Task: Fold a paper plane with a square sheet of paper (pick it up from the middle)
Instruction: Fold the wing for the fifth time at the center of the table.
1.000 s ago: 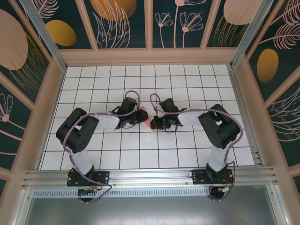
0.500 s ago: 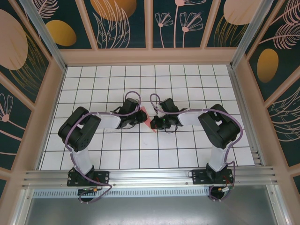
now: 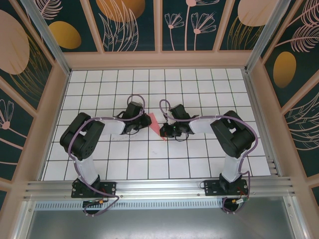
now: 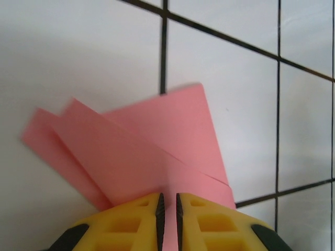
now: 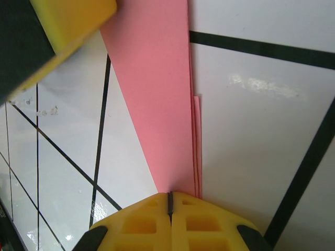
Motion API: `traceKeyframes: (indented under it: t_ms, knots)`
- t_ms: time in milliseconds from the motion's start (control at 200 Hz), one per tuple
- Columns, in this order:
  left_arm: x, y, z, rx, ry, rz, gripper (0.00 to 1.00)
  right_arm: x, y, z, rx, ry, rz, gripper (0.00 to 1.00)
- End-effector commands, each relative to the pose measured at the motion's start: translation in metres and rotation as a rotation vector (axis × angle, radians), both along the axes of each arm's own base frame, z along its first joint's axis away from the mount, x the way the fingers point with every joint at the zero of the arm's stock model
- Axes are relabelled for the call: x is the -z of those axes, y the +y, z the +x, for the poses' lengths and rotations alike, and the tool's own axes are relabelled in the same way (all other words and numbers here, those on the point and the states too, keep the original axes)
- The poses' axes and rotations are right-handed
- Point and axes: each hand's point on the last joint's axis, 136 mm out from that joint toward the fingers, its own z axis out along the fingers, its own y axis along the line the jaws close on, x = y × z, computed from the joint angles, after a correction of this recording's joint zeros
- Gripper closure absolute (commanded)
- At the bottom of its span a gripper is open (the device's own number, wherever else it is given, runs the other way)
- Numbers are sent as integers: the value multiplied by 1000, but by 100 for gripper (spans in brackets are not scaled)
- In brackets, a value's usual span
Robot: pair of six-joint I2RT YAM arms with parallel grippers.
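The folded pink paper [image 3: 154,124] sits at the middle of the white gridded surface [image 3: 99,84], between the two arms, which reach in from either side.

The left gripper [image 4: 168,203] is close to it. Its yellow fingers [image 4: 131,219] are drawn almost together, with the pink sheet showing through the thin slit between them. From there the paper fans away in several overlapping layers, with slanted edges and a black grid line beneath.

The right gripper [image 5: 169,201] is closed tight on the narrow end of the same paper. From here the sheet runs as a tapered strip with stacked edges along one side. Its far end reaches a yellow finger [image 5: 68,21] of the left gripper.
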Motion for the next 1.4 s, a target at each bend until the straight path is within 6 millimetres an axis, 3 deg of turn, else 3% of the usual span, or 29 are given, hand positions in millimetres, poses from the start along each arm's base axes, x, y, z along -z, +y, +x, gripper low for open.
traceKeyframes:
  t_ms: [0, 405, 721, 1011, 1031, 1111, 1231, 1396]
  knots:
    - [21, 41, 11, -66, 16, 119, 82, 101, -93, -63, 45, 210, -460, 99]
    - [33, 76, 41, -62, 0, 227, 82, 104, -95, -67, 46, 224, -461, 99]
    - [32, 97, 48, -86, -4, 254, 80, 104, -95, -69, 54, 228, -453, 99]
    - [23, 104, 58, -99, -21, 270, 80, 103, -94, -69, 58, 231, -446, 99]
    - [13, 101, 67, -103, -48, 263, 80, 102, -93, -68, 58, 228, -441, 99]
    - [3, 101, 72, -104, -64, 269, 79, 99, -88, -63, 61, 221, -425, 98]
    - [-21, 102, 76, -114, -98, 266, 77, 79, -67, -41, 84, 171, -354, 96]
    - [-61, 98, 74, -134, -143, 199, 72, 12, -22, 13, 137, 22, -180, 86]
